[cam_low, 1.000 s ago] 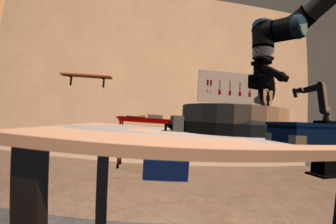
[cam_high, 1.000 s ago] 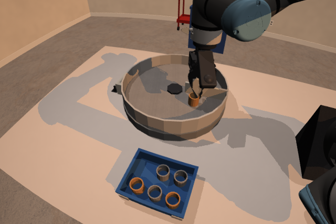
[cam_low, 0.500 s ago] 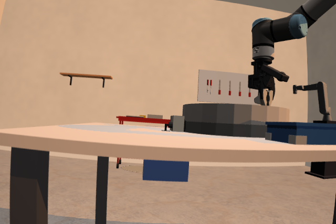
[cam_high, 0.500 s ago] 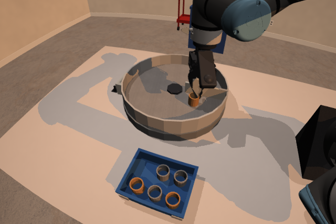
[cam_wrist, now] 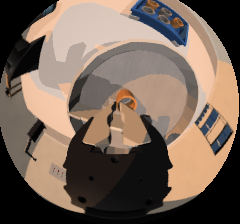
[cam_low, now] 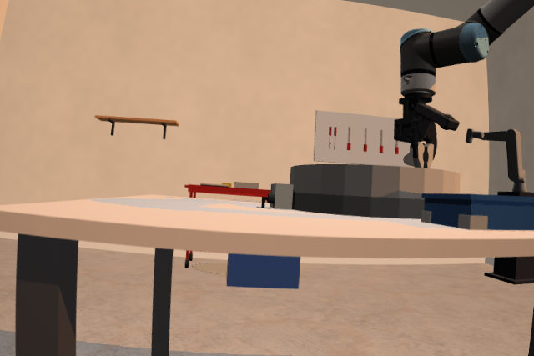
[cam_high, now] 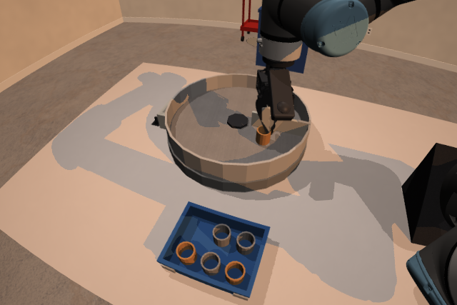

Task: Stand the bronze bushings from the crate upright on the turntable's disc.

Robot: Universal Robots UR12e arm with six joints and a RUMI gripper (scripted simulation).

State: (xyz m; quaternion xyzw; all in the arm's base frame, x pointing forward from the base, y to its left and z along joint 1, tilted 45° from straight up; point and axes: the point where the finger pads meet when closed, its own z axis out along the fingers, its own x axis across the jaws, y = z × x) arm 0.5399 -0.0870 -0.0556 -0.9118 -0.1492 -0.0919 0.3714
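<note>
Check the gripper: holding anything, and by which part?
Yes: the gripper pinches an upright bronze bushing by its wall at the top rim, over the turntable's disc.

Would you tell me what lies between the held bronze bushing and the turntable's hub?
Only bare disc between bushing and hub, shown in the top view.

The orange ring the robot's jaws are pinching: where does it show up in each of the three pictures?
Top view: the bronze bushing stands on the turntable's disc, right of the dark hub, under the gripper.
Exterior view: not visible; the turntable's wall hides it below the gripper.
Wrist view: centre, bronze bushing just beyond the jaws.
Shared landmark: the blue crate.
</note>
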